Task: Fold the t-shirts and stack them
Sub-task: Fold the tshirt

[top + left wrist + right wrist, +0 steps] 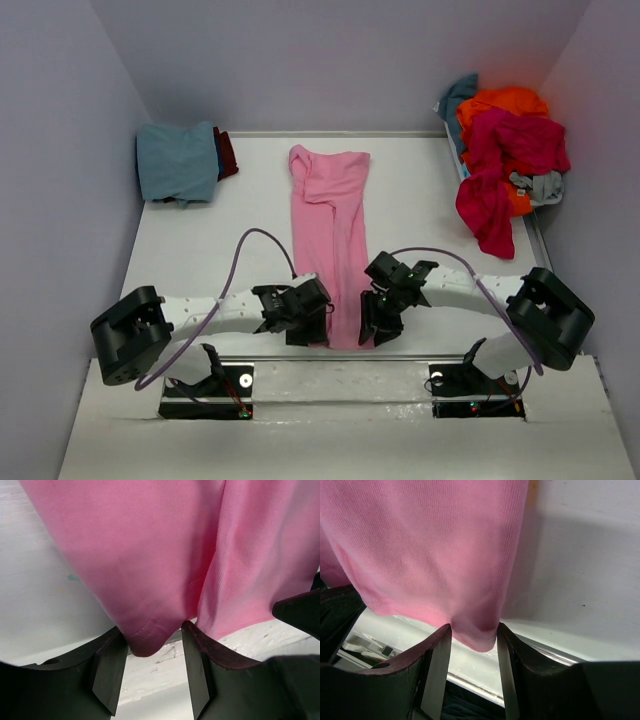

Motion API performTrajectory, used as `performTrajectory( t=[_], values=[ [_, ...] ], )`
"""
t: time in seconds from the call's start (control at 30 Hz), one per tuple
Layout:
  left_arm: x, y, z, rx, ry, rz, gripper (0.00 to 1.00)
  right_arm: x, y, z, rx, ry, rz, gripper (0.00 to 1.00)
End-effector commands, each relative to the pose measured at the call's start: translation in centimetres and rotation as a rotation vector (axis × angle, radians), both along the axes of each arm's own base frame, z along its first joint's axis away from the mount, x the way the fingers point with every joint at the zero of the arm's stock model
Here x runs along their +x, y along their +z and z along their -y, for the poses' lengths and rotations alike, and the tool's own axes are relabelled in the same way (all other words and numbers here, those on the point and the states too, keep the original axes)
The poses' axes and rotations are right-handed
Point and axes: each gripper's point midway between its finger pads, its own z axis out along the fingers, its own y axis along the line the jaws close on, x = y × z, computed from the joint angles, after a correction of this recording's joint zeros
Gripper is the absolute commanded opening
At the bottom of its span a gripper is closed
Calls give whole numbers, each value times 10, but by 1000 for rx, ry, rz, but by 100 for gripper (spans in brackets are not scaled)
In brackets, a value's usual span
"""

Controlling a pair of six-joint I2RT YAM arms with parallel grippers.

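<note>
Left gripper (pixel 318 325) (pixel 152 630): narrowed on one near hem corner of the light pink t-shirt (pixel 335 220) (pixel 150 555), cloth filling the gap and touching both fingers (pixel 107 670). Below that corner, between the fingers, bare white table (pixel 420 200).

Right gripper (pixel 372 325) (pixel 472 630): narrowed likewise, closing on the other near hem corner (pixel 430 545), stitched edge between the two pads. Just beside the left gripper, only the width of the strip between them.

Ahead of both pairs of fingers: the rest of the pink shirt, laid flat as a long narrow strip folded lengthwise, collar end farthest away, sleeve tucked across near the top.

Far ahead and off to the left of the left fingers: folded teal-blue t-shirt (pixel 178 160), flat against the back wall, dark red cloth (pixel 227 152) touching its right side.

Far ahead and off to the right of the right fingers: loose pile of t-shirts (pixel 505 150), orange, crimson-magenta, teal and grey, tangled, one magenta piece trailing toward the grippers. Well apart from the pink strip.
</note>
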Motion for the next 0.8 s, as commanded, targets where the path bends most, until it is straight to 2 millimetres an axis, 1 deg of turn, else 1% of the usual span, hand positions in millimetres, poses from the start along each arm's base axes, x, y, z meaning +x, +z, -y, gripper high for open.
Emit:
performTrajectory(
  t=[0.0, 0.07, 0.13, 0.17, 0.2, 0.23, 0.27, 0.33, 0.47, 0.53, 0.63, 0.67, 0.7, 0.73, 0.77],
  values=[
    [-28, -37, -70, 253, 26, -84, 59, 4, 11, -8, 47, 17, 40, 46],
    [-28, -34, -72, 252, 41, -82, 59, 5, 11, -8, 46, 19, 42, 41],
    [-28, -31, -74, 248, 57, -78, 59, 5, 12, -9, 50, 20, 46, 33],
    [-28, -29, -75, 252, 59, -77, 59, 6, 12, -9, 51, 22, 47, 31],
    [-28, -28, -76, 252, 64, -72, 58, 6, 12, -10, 52, 23, 47, 28],
    [-27, -27, -75, 250, 66, -69, 57, 6, 13, -10, 53, 25, 47, 28],
    [-27, -27, -77, 257, 67, -71, 55, 5, 13, -10, 52, 25, 46, 24],
    [-25, -26, -76, 265, 70, -65, 52, 5, 13, -10, 51, 29, 47, 21],
    [-20, -23, -72, 266, 64, -50, 43, 6, 15, -9, 50, 32, 53, 21],
    [-18, -22, -71, 274, 65, -40, 43, 5, 16, -9, 54, 35, 56, 20],
    [-6, -14, -69, 288, 72, 11, 46, 5, 16, -9, 54, 38, 55, 20],
    [-4, -11, -69, 290, 75, 21, 52, 5, 14, -8, 51, 40, 50, 20],
    [2, -4, -64, 271, 80, 49, 53, 4, 14, -8, 52, 44, 49, 20],
    [4, 0, -62, 263, 83, 59, 53, 4, 13, -8, 50, 47, 46, 20],
    [5, 2, -62, 261, 86, 65, 61, 4, 12, -8, 48, 47, 43, 20]
  ],
)
